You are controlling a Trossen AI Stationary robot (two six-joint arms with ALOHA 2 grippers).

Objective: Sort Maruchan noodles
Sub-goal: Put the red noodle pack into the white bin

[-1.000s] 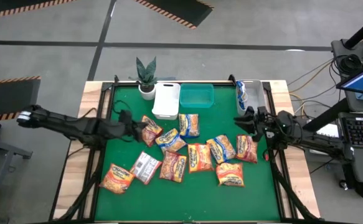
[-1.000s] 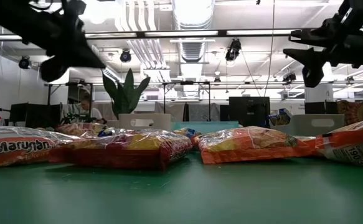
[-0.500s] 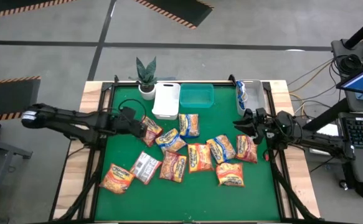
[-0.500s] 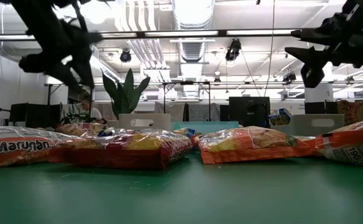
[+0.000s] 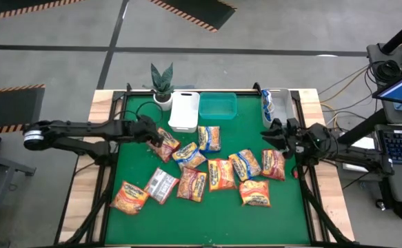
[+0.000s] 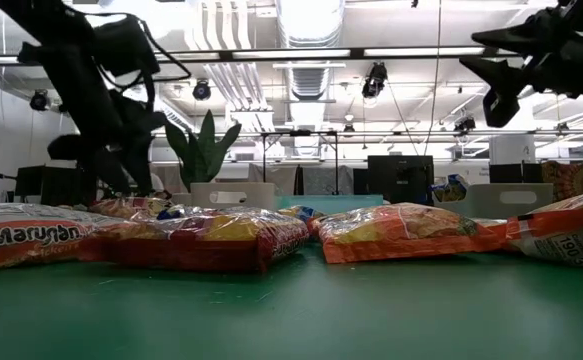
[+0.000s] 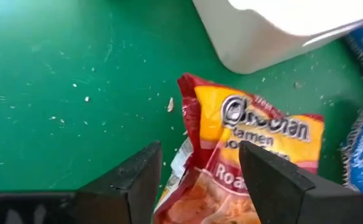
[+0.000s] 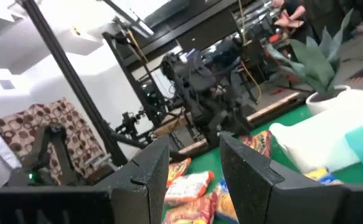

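Evidently the left gripper [image 7: 197, 180] hung spread wide astride a red-and-yellow Maruchan packet [image 5: 166, 144], gripping nothing, likely lining up a pick; it lay just beside the white bin [image 5: 184, 110] near the table's far edge. The right gripper [image 5: 268, 135], parted and empty, waited by the right edge

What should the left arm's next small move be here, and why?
Probably lower and close: the left gripper is open with its fingers straddling the end of the red-and-yellow packet beside the white bin, not yet gripping it. The right gripper waits over the table's right side.
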